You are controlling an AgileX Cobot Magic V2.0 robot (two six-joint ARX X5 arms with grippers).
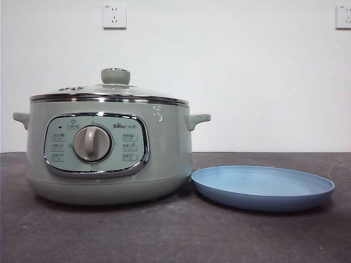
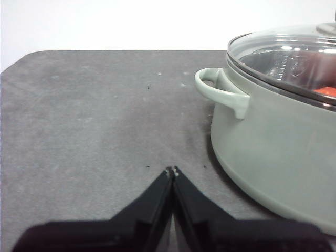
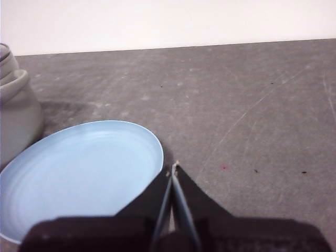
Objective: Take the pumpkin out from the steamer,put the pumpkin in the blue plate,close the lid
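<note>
In the front view the steamer (image 1: 109,153) stands on the dark grey table (image 1: 164,235), its chrome-framed control panel (image 1: 96,145) and central dial (image 1: 92,143) facing the camera, a small handle jutting from each side; the glass lid (image 1: 109,93) sits closed on the rim, its pale green knob (image 1: 115,76) on top; the blue plate (image 1: 263,187) lies flat just beside the pot's base, its near edge almost meeting the pot, and nothing lies in it; two wall sockets (image 1: 114,16) show on the white wall behind; no arm appears here, and the pot's contents are hidden by its wall.

The left wrist view gives what the front view cannot: looking down through the lid (image 2: 286,58), a sliver of orange-red (image 2: 326,91) shows inside the steamer (image 2: 278,152), which is the pumpkin, still in the pot under the closed lid; only that small patch is visible; one side handle (image 2: 223,92) curves out toward the camera; the left gripper (image 2: 172,171) hangs over bare table near the pot, apart from it, its two black jaws pressed together tip to tip and holding nothing.

The right wrist view shows the plate (image 3: 79,173) from above, empty, with the steamer's side (image 3: 16,126) just beyond it; the right gripper (image 3: 172,168) hovers just beside the plate's rim, jaws likewise closed together on nothing.
</note>
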